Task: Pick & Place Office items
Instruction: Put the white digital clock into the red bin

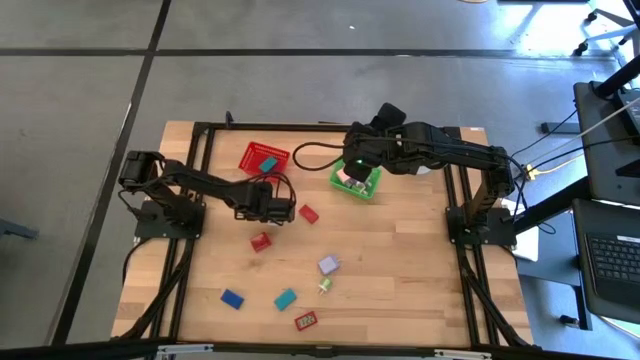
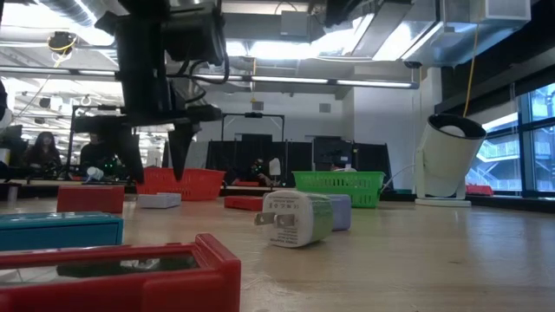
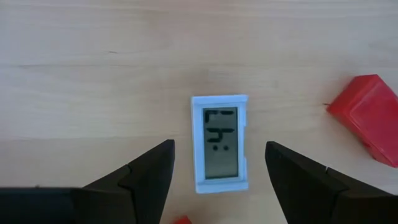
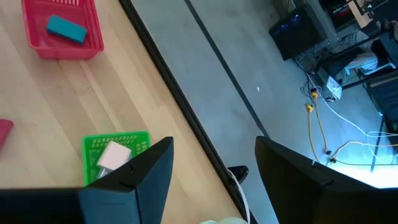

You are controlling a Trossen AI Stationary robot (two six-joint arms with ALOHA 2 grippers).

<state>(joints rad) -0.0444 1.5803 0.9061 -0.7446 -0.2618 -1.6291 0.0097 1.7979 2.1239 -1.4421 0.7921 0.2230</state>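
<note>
Office items, seen from my remote station. The white display piece [image 3: 219, 143], a small white-framed unit with a grey screen, lies flat on the bare wood of the desk [image 1: 400, 260], at the centre of the left wrist view, between the two dark fingers [image 3: 146, 177] of my left gripper [image 1: 278, 208] and touching neither. The jaws stand spread, one on each side of the piece. A red block [image 3: 367, 118] sits at the right edge of that view, apart from the white piece. In the high view the remaining items are scattered over the lower middle of the desk: a red piece [image 1: 309, 213] just right of the left gripper, another red piece [image 1: 261, 242] below it, a lavender piece [image 1: 328, 265], a small white-and-green plug [image 1: 325, 286], a blue piece [image 1: 232, 297], a teal piece [image 1: 285, 298] and a red-framed piece [image 1: 306, 321] nearest the bottom edge. A teal item [image 4: 66, 29] lies inside the red basket [image 1: 263, 158] at upper centre-left. A white item [image 4: 112, 155] lies inside the green basket [image 1: 356, 181] at upper centre. My right gripper [image 1: 352, 170] hangs above the green basket; its jaws are spread, with nothing between them in the right wrist view
</note>
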